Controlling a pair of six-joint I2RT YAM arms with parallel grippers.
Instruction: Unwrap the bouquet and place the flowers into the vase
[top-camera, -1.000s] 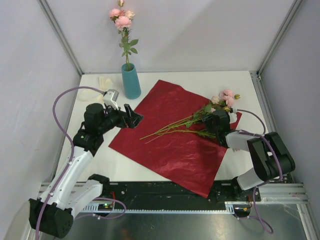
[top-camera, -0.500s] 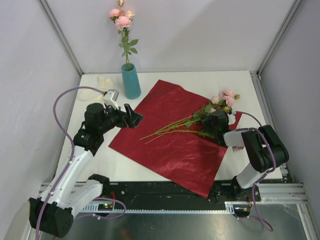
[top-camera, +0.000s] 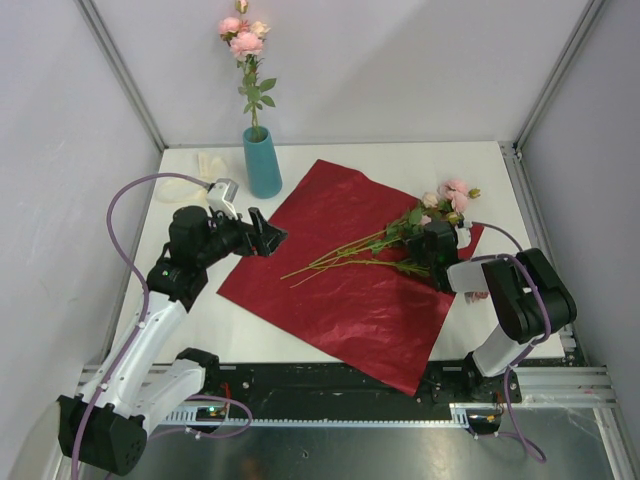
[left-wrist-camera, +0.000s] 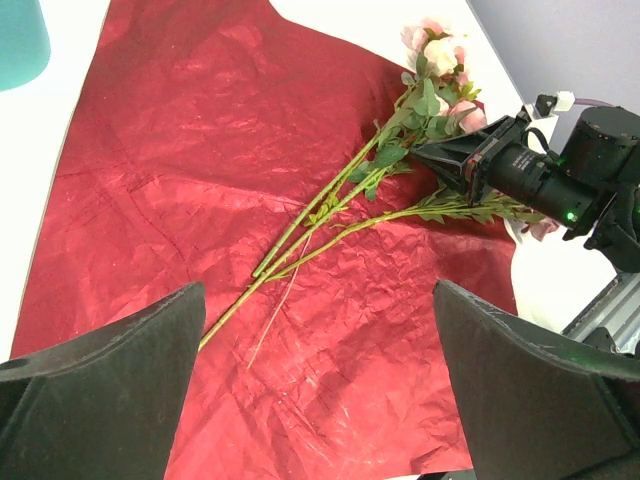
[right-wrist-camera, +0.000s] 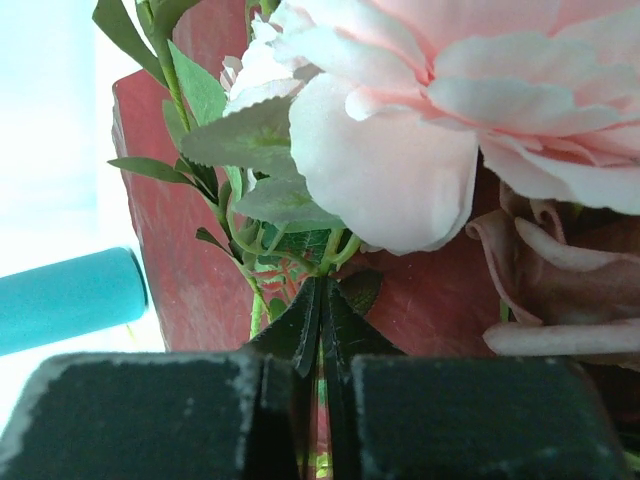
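Observation:
The dark red wrapping paper (top-camera: 340, 270) lies spread flat on the table. Several loose flowers (top-camera: 365, 250) lie across it, blooms (top-camera: 455, 192) to the right. My right gripper (top-camera: 428, 245) is low over the paper's right corner and shut on one green stem (right-wrist-camera: 320, 385) just below a large pink bloom (right-wrist-camera: 400, 130). The same grip shows in the left wrist view, right gripper (left-wrist-camera: 445, 160) among the leaves. My left gripper (top-camera: 268, 235) hovers open over the paper's left edge, with only paper (left-wrist-camera: 200, 150) between its fingers. The teal vase (top-camera: 262, 162) stands at the back left, holding one pink-flowered stem (top-camera: 247, 45).
Cream ribbon (top-camera: 195, 175) lies on the white table left of the vase. Grey walls with metal posts (top-camera: 120, 70) close in the back and sides. The black rail (top-camera: 340, 385) with the arm bases runs along the near edge.
My right gripper's jaws have closed onto the stem, and that arm's elbow has swung slightly in toward the table. The left arm and the flowers have not moved.

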